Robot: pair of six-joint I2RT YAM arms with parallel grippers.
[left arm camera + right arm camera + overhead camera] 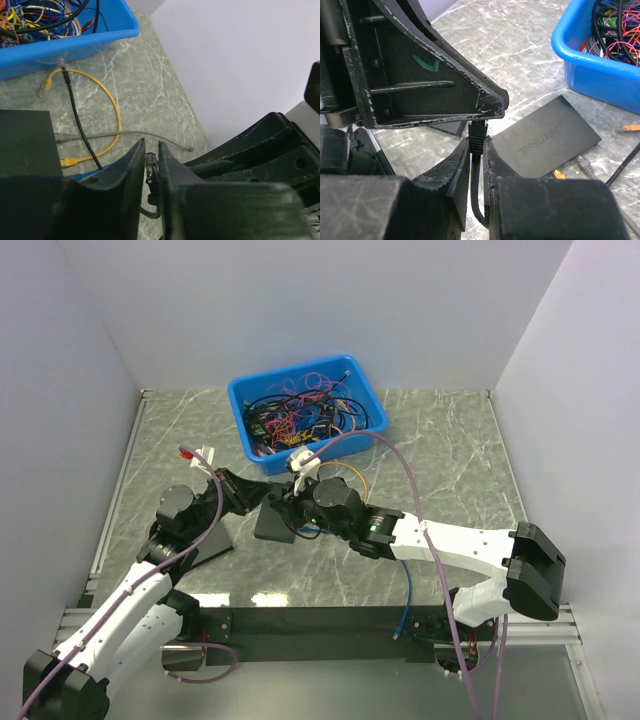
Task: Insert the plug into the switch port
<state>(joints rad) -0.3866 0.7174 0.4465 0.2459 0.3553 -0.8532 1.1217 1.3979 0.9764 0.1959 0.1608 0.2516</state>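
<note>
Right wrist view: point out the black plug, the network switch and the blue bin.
black plug [477, 132], right wrist view, on its ridged head.
network switch [545, 142], right wrist view, on its flat top by the logo.
blue bin [590, 70], right wrist view, on its outer wall.

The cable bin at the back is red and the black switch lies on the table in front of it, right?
Not quite: the bin is blue, not red, as the top view shows. The black switch does lie on the table in front of it.

Black plug [476, 131]; black switch [547, 139]; blue bin [600, 75]; marbled grey table [450, 460].
</note>
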